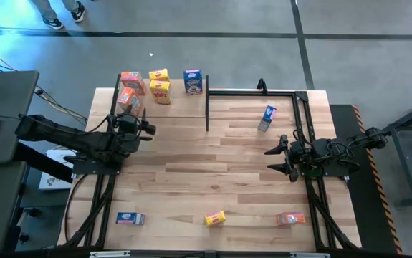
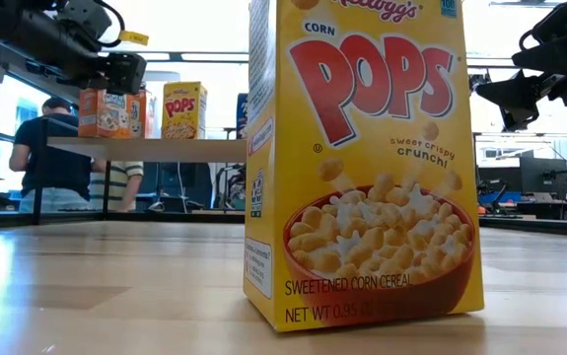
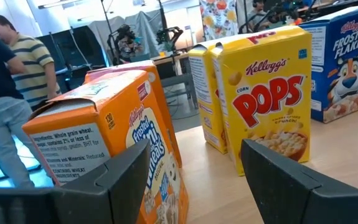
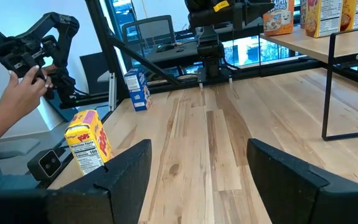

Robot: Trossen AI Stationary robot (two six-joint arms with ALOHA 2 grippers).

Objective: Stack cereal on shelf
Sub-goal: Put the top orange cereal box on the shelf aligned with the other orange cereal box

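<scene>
Five cereal boxes stand on the shelf (image 1: 184, 107), the light-wood board at the far left part of the tabletop (image 1: 213, 179): two orange-red boxes (image 1: 130, 89) at its left end, two yellow boxes (image 1: 160, 86) just beside each other in the middle, and one blue box (image 1: 193, 82) to their right. Four more lie apart from these: a blue box (image 1: 267, 117) on the tabletop inside the black metal frame (image 1: 252, 92) that continues to the right of the board, and along the near edge a blue box (image 1: 130, 218), a yellow box (image 1: 215, 218) and an orange-red box (image 1: 289, 218), well apart from one another. The near yellow box fills the low view.

The left tool (image 1: 147, 129) hangs at the shelf's left end, its fingers apart; in its wrist view the nearer orange-red box (image 3: 113, 146) sits close in front of the left finger, not gripped. The right tool (image 1: 276, 159) hovers above the right side of the tabletop, fingers spread and empty.

The tabletop is plank-patterned wood. Around it the floor is grey with dark lines. Beyond the shelf, people (image 3: 17, 87) stand in a room with desks and screens, and a person's hand (image 4: 23, 93) holds a control handle at the near side.
</scene>
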